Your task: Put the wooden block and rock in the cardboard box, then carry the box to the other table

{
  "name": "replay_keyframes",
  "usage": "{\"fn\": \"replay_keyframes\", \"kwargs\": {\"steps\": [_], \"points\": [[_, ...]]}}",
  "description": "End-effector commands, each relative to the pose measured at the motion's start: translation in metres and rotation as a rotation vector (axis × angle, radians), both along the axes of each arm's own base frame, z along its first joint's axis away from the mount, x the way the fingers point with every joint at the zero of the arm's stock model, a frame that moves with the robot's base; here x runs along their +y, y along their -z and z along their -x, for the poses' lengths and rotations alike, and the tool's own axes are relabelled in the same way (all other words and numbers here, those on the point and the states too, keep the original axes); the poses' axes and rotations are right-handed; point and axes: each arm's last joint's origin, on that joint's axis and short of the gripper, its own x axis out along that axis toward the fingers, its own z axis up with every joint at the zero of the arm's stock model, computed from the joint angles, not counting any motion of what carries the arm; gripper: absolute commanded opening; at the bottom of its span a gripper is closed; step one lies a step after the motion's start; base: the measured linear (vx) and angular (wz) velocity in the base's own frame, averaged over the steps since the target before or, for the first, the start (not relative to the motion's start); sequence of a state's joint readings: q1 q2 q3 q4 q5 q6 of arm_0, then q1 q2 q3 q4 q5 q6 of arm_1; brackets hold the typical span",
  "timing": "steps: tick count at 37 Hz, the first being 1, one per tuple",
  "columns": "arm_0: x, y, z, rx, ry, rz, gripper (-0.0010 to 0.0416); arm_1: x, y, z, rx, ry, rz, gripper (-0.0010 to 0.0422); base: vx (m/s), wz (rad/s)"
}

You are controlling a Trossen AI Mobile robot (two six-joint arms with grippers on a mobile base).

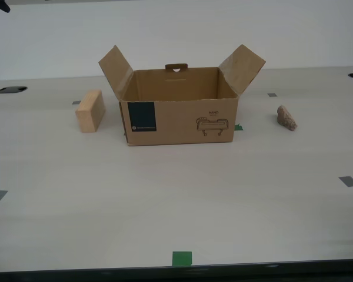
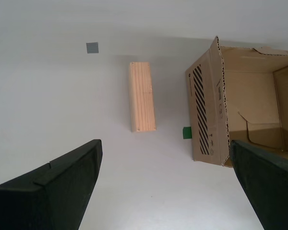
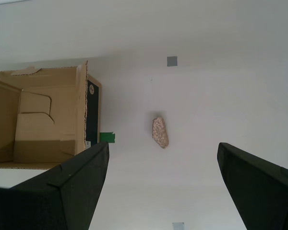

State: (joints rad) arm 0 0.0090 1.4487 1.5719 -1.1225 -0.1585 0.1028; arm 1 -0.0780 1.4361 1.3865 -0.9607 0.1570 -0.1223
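The cardboard box (image 1: 179,114) stands open in the middle of the pale table, flaps spread, nothing showing inside. The wooden block (image 1: 89,111) lies toward the exterior view's left of it, and the rock (image 1: 286,117) toward that view's right. My second gripper (image 2: 165,191) hovers open high over the wooden block (image 2: 142,96), the cardboard box (image 2: 245,110) beside it. My first gripper (image 3: 161,191) hovers open above the rock (image 3: 160,132), next to the cardboard box (image 3: 43,120). Neither gripper touches anything, and only the tip of one shows in the exterior view. The other table is out of view.
Grey tape squares (image 1: 348,181) and green tape marks (image 1: 182,258) dot the table. Two dark round openings (image 1: 12,90) sit near the far corners. The table's front edge (image 1: 176,271) runs along the bottom of the exterior view, and a white wall stands behind.
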Motion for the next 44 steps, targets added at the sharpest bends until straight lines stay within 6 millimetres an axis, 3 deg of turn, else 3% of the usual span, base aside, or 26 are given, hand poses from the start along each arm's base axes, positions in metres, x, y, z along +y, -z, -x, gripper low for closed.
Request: {"fn": "replay_keyframes", "kwargs": {"steps": [1, 12, 23, 34, 44], "points": [[0.000, 0.000, 0.000, 0.000, 0.001, -0.003, 0.0297, -0.001, 0.011, -0.007, 0.026, -0.001, 0.000, 0.0362, 0.000, 0.000], [0.000, 0.000, 0.001, 0.006, 0.000, -0.002, 0.0257, -0.003, 0.047, -0.040, 0.129, 0.031, -0.026, 0.0362, 0.000, 0.000], [0.001, 0.000, 0.001, 0.007, -0.002, -0.002, 0.0237, -0.006, 0.068, -0.077, 0.193, 0.049, -0.038, 0.0362, 0.000, 0.000], [0.001, 0.000, 0.001, 0.008, -0.003, -0.001, 0.0314, -0.009, 0.086, -0.101, 0.235, 0.054, -0.042, 0.0362, 0.000, 0.000], [0.001, 0.000, 0.001, 0.006, -0.004, -0.001, 0.0397, -0.012, 0.107, -0.111, 0.290, 0.062, -0.047, 0.0362, 0.000, 0.000]]}}
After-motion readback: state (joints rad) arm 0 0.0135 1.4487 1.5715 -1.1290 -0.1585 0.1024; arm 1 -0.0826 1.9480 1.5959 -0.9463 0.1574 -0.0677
